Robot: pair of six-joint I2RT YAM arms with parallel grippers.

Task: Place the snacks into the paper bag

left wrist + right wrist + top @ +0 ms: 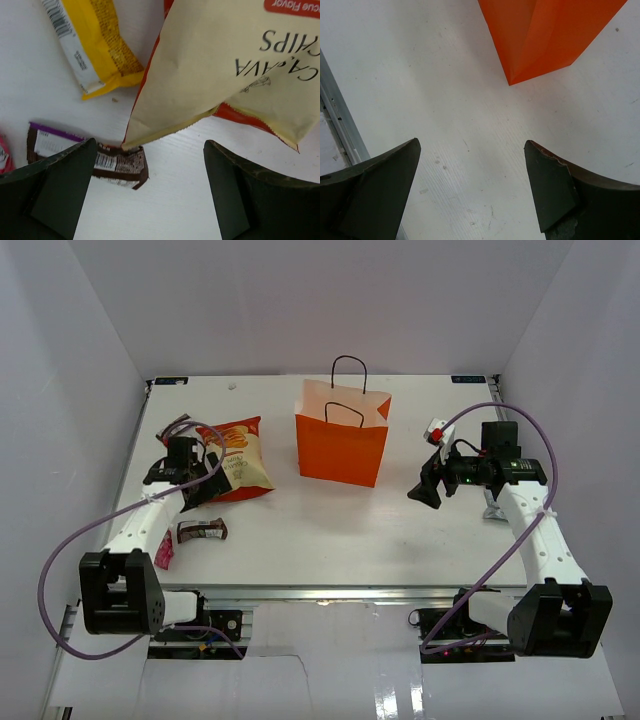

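The red-orange crisp packet (240, 458) lies flat at the left, its pale front showing in the left wrist view (225, 65). My left gripper (208, 486) hovers open and empty over its near corner (150, 146). A dark brown bar (202, 531) lies just in front of it (120, 164). A yellow packet (95, 45) and a pink packet (163, 554) lie nearby. The orange paper bag (341, 447) stands upright at the centre. My right gripper (423, 491) is open and empty above bare table, right of the bag, whose lower corner shows in the right wrist view (545, 35).
A small red and white piece sits on the right gripper. A pale packet (493, 511) lies by the right forearm. The table's metal edge rail (340, 125) runs at the left of the right wrist view. White walls close in the table.
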